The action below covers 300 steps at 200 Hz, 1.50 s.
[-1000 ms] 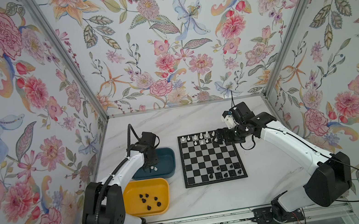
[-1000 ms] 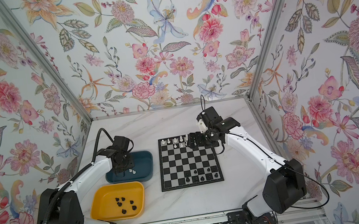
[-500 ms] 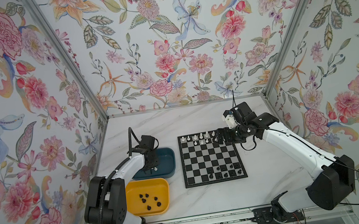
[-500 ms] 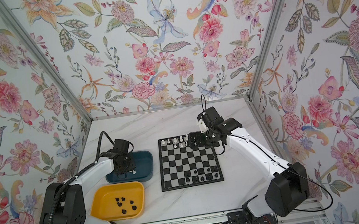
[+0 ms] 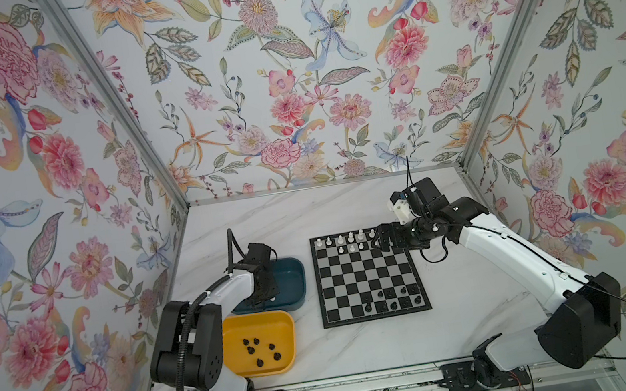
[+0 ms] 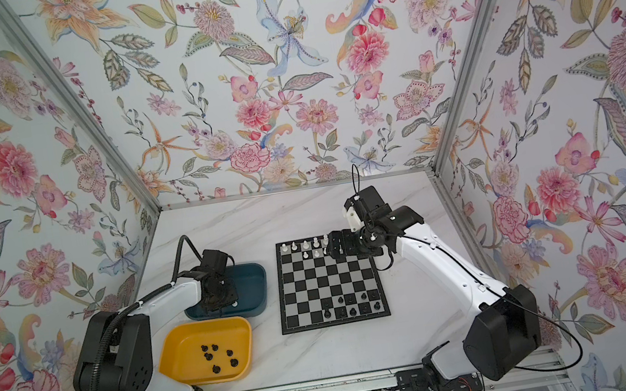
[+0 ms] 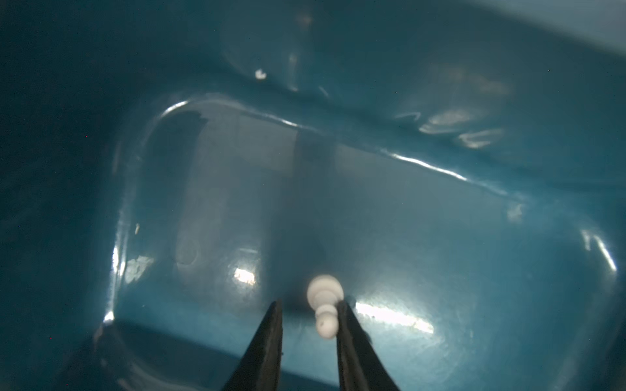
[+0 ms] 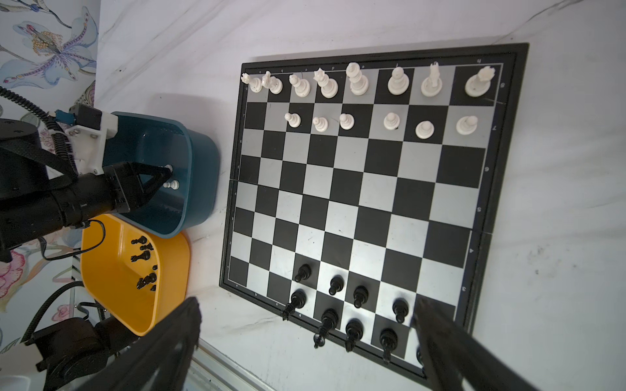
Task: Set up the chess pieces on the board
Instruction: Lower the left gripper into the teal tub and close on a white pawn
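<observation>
Chess pieces (image 8: 359, 83) partly set on the board (image 5: 357, 278). Board lies flat on the marble table (image 5: 347, 208), right of the two trays, in both top views. Far edge: eight white back-rank pieces (image 8: 398, 81) upright in one row, six white pawns (image 8: 391, 121) in the row just in front of them. Near edge: black pieces (image 5: 392, 298) upright in two rows, bunched toward the right half. Exact count unclear, since a finger hides one corner in the right wrist view.

Yellow tray (image 5: 256, 316) sits near left with loose black chessmen (image 5: 260, 349) on its floor, several on their sides. Teal tray (image 5: 292, 262) sits just behind the yellow one, just beside the board's left edge.

Left gripper (image 7: 310, 304) is down inside the teal tray. Its jaws are narrowly apart, straddling a loose white pawn (image 7: 324, 304) that lies on its side on the tray floor. Pawn touches one finger (image 7: 352, 338); visible gap to the other, so not clamped.

Right gripper (image 5: 380, 238) hangs over the board's far right corner, above the white rows. Its jaws are spread wide, nothing between them. Its arm reaches in from the near right of the table.
</observation>
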Motion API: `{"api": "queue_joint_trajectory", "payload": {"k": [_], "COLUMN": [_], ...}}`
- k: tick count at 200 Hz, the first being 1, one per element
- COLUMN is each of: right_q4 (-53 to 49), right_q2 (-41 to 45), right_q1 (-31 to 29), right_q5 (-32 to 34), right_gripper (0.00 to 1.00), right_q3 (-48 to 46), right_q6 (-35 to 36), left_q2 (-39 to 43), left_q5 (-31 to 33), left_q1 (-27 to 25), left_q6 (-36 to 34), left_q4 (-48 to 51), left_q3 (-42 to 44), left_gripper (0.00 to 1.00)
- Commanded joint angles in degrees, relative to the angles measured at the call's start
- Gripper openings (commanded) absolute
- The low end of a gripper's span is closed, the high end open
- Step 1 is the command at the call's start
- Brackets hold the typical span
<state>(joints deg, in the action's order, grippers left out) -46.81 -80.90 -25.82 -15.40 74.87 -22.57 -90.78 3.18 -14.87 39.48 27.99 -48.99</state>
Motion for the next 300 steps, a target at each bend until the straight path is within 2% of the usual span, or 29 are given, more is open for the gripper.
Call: {"api": "queue_joint_trajectory", "payload": {"k": [1, 144, 209, 229, 267, 300], "right_q4": [-0.02, -0.2, -0.17, -0.19, -0.15, -0.21], "right_q2": [0.4, -0.61, -1.08, -1.27, -1.79, -2.14], "right_q1": [-0.39, -0.45, -0.38, -0.37, -0.38, -0.43], "right_q5": [0.74, 0.76, 0.79, 0.67, 0.56, 0.54], "right_gripper": [0.99, 0.99, 0.99, 0.99, 0.99, 0.99], "right_q3": [-0.6, 0.01, 0.06, 0.17, 0.44, 1.02], "right_q6": [-0.15, -0.55, -0.52, -0.55, -0.56, -0.36], "left_q2": [-0.47, -2.71, -3.02, -2.99, -3.35, -3.26], "left_q5": [-0.03, -0.7, -0.7, -0.39, -0.07, 0.16], "left_q1": [0.71, 1.05, 1.14, 1.13, 1.07, 1.14], "left_q6": [-0.55, -1.52, -1.34, -1.38, -1.77, -2.53], "left_q4": [-0.73, -0.83, -0.24, -0.1, 0.83, 3.17], "left_q3": [-0.1, -3.12, -2.82, -2.86, -4.1, -7.27], "left_gripper": [0.3, 0.29, 0.24, 0.21, 0.06, 0.05]}}
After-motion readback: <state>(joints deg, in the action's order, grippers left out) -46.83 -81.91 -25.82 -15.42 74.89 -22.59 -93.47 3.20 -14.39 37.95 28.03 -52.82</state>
